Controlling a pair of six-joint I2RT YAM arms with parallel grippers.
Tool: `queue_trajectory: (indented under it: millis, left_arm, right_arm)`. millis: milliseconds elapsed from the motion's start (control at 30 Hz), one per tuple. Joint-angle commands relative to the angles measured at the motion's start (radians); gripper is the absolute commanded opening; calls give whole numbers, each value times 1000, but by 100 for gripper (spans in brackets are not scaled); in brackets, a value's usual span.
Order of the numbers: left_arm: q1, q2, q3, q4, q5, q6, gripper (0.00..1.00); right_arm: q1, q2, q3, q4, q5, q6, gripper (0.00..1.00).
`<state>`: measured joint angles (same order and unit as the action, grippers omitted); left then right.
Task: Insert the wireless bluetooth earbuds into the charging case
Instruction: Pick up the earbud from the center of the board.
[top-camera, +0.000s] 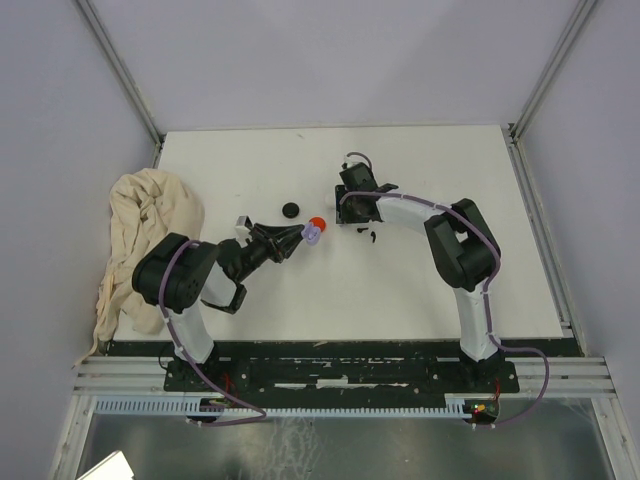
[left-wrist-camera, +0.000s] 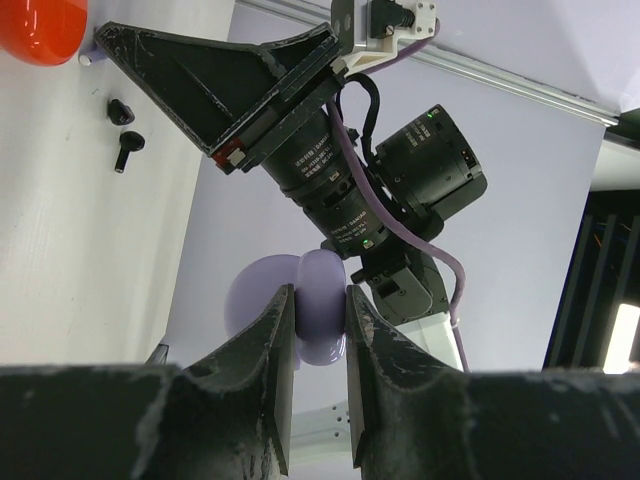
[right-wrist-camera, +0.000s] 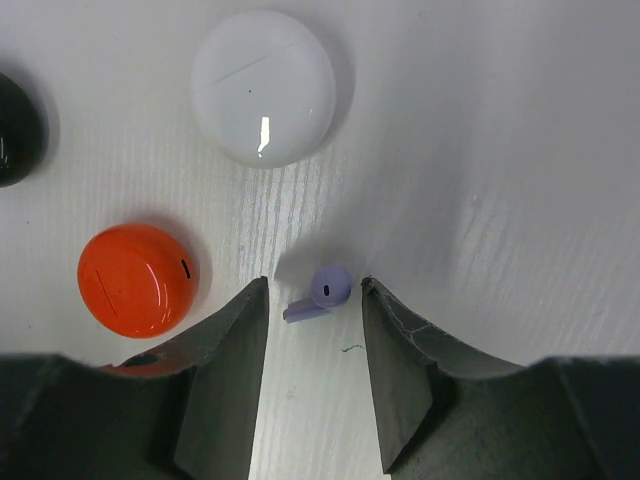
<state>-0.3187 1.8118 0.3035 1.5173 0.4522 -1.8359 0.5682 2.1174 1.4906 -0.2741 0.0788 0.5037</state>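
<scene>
My left gripper (left-wrist-camera: 320, 296) is shut on a lilac charging case (left-wrist-camera: 322, 325) that looks hinged open, and holds it above the table; it also shows in the top view (top-camera: 312, 234). My right gripper (right-wrist-camera: 315, 286) is open and low over the table, with a lilac earbud (right-wrist-camera: 324, 293) lying between its fingers, untouched. In the top view the right gripper (top-camera: 358, 210) hides that earbud. Two black earbuds (top-camera: 366, 236) lie just near of it and also show in the left wrist view (left-wrist-camera: 125, 130).
A white round case (right-wrist-camera: 263, 87), an orange round case (right-wrist-camera: 135, 280) and a black round case (right-wrist-camera: 15, 130) lie around the right gripper. The black case (top-camera: 291, 210) and orange case (top-camera: 317, 222) show from above. A crumpled beige cloth (top-camera: 140, 240) covers the table's left edge.
</scene>
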Motion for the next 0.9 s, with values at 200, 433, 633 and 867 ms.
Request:
queue_trajectory:
  millis: [200,433,633,867]
  left_arm:
    - [12,18,11,212,25,37,3]
    - [12,18,8,211,25,40,3]
    - [16,14,2,213,23,41,3]
    - [23,4,-10,212,25,43,3]
  right_arm:
    - [2,5,31,-46,44,-26,50]
    - [20,23,53,-87,101,-109,50]
    - [40,58,86,-103,124,-152,50]
    - [58,75,108,-140,148,-171,50]
